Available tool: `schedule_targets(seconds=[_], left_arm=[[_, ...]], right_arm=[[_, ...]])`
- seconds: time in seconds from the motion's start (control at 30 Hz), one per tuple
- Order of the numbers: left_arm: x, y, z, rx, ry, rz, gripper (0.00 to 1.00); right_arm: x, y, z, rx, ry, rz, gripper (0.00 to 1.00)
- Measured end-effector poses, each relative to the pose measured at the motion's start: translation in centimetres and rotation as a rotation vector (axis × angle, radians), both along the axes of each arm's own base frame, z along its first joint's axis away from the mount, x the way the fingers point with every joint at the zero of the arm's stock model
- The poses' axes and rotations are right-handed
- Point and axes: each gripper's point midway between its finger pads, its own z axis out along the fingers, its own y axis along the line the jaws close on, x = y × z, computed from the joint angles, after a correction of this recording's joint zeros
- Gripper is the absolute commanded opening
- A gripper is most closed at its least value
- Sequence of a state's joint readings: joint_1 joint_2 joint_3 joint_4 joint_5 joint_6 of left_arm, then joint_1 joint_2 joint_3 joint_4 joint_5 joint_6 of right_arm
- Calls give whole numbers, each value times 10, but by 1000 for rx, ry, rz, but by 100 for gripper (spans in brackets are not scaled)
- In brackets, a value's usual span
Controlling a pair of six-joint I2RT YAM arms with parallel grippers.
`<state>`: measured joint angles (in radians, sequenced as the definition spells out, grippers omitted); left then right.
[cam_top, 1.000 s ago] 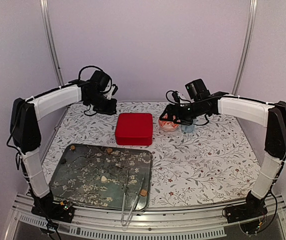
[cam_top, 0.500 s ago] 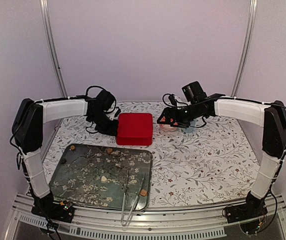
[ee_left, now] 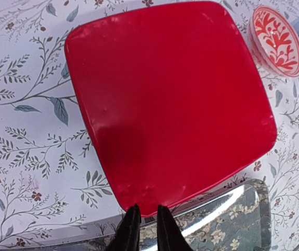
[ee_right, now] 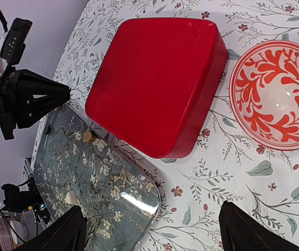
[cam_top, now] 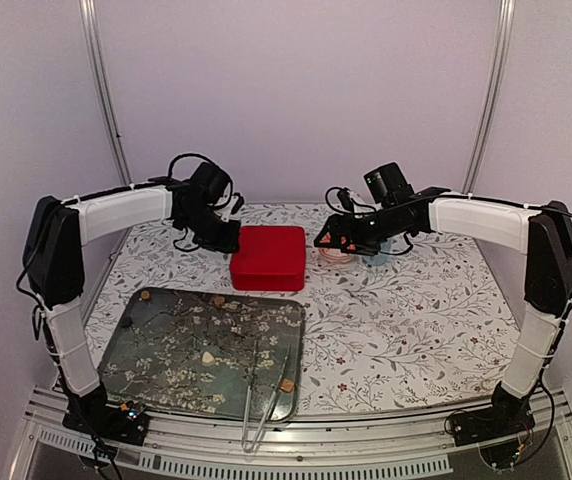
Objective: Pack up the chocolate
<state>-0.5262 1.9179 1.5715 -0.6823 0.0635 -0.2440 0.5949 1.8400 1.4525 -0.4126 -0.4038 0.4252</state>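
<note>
A few small chocolate pieces lie on the flowered metal tray (cam_top: 166, 370): a caramel one (cam_top: 218, 300) at its far edge, a cream one (cam_top: 208, 357) in the middle, a brown one (cam_top: 288, 383) by the right rim. Two show in the right wrist view (ee_right: 88, 136) (ee_right: 70, 197). A closed red box (cam_top: 268, 257) sits behind the tray and fills the left wrist view (ee_left: 165, 104). My left gripper (cam_top: 224, 240) hovers at the box's left edge, its fingers (ee_left: 130, 232) nearly together and empty. My right gripper (cam_top: 331, 242) hangs open right of the box (ee_right: 157, 83).
A red-and-white patterned bowl (cam_top: 336, 250) stands right of the box, under my right gripper (ee_right: 154, 235); it also shows in both wrist views (ee_left: 277, 39) (ee_right: 275, 97). Metal tongs (cam_top: 261, 400) lie across the tray's front right corner. Poles stand at the back.
My left gripper swung right and down to the box's left edge, then rose slightly. My right gripper stayed almost still over the bowl.
</note>
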Motion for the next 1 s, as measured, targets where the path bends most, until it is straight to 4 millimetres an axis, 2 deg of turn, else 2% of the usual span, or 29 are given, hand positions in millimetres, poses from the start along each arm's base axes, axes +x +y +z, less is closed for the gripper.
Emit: schedule_targets(seconds=[0.07, 0.23, 0.43, 0.5, 0.53, 0.67, 0.73, 0.8, 0.83, 0.9, 1.0], left_arm=[[-6, 3, -11, 14, 23, 0, 13], [-19, 12, -52, 65, 109, 3, 13], [-17, 11, -49, 59, 100, 2, 17], [-18, 11, -46, 59, 100, -1, 23], [-19, 11, -44, 59, 99, -5, 30], [-17, 9, -16, 38, 55, -11, 59], [-13, 8, 8, 14, 9, -5, 79], [-9, 7, 36, -14, -49, -1, 95], [-8, 6, 47, -23, -73, -1, 98], [-4, 6, 72, -44, -127, 4, 99], [-3, 8, 100, -69, -185, 13, 99]], right_arm=[[0, 0, 0, -1, 0, -1, 90], [0, 0, 0, -1, 0, -1, 90], [0, 0, -1, -3, -3, 2, 92], [0, 0, -1, -3, -3, 3, 93], [0, 0, 0, -3, -5, 3, 94], [1, -2, 3, -3, -17, 7, 99], [2, -4, 8, 1, -31, 8, 99], [2, -6, 16, 7, -52, 9, 99], [3, -8, 22, 11, -66, 9, 99], [5, -13, 34, 20, -96, 5, 99], [6, -25, 63, 41, -165, -4, 99]])
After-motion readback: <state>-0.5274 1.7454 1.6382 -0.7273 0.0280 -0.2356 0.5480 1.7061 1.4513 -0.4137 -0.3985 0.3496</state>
